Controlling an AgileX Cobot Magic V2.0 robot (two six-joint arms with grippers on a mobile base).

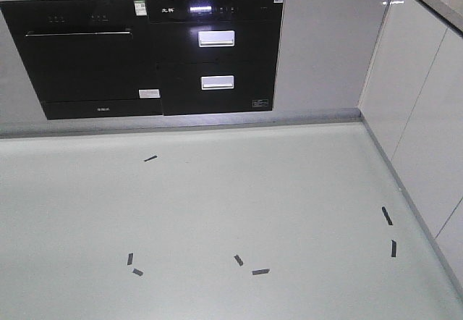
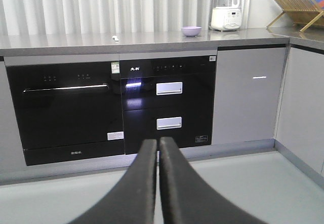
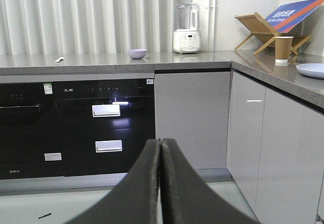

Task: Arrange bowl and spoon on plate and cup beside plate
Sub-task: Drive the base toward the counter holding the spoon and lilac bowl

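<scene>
The lavender bowl [image 2: 191, 31] [image 3: 136, 53] sits on the grey countertop [image 3: 101, 60]. A pale spoon [image 2: 116, 38] [image 3: 58, 60] lies on the same counter, left of the bowl. On the right-hand counter stand the brown paper cup [image 3: 283, 49] and the pale blue plate [image 3: 311, 70] in front of it. My left gripper [image 2: 158, 142] is shut on nothing, at about counter height and far from the counter. My right gripper [image 3: 160, 142] is likewise shut and empty. No task object shows in the front view.
Black built-in appliances [image 1: 145, 52] with white handles fill the cabinet front below the counter. A white blender-like appliance [image 3: 186, 29] and a wooden rack [image 3: 266, 29] stand at the back. Grey cabinets [image 3: 273, 153] run along the right. Black tape marks [image 1: 239, 260] dot the floor.
</scene>
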